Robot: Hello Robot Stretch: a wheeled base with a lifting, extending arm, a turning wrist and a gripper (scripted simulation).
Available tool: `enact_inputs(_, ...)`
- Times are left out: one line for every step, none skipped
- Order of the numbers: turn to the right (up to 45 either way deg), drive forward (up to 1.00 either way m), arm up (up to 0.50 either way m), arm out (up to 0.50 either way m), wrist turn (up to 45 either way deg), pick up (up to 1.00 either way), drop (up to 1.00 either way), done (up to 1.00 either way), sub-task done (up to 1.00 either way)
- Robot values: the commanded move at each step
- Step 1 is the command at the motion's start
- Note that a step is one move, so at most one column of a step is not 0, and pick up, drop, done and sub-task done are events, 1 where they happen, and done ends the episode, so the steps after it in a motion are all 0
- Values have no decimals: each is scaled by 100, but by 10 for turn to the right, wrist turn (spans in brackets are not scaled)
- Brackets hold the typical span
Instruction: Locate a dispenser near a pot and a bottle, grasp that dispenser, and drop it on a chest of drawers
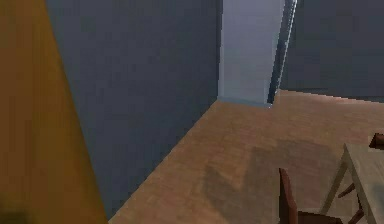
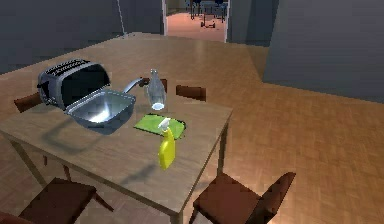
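Yellow plastic dispenser [image 2: 167, 152] stands near the steel pot [image 2: 102, 109] and clear bottle [image 2: 156, 90]; best line up squarely first. Gripper's state: cannot tell.

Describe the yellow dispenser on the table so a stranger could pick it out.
In the arm side view, find the wooden table ringed by chairs. Nearer its near edge than the metal pot and the clear bottle, the dispenser sits beside a flat green item. It alone is bright yellow.
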Motion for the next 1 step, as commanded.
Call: enact_inputs(0, 0, 50, 0, 0, 0, 0, 0, 0)
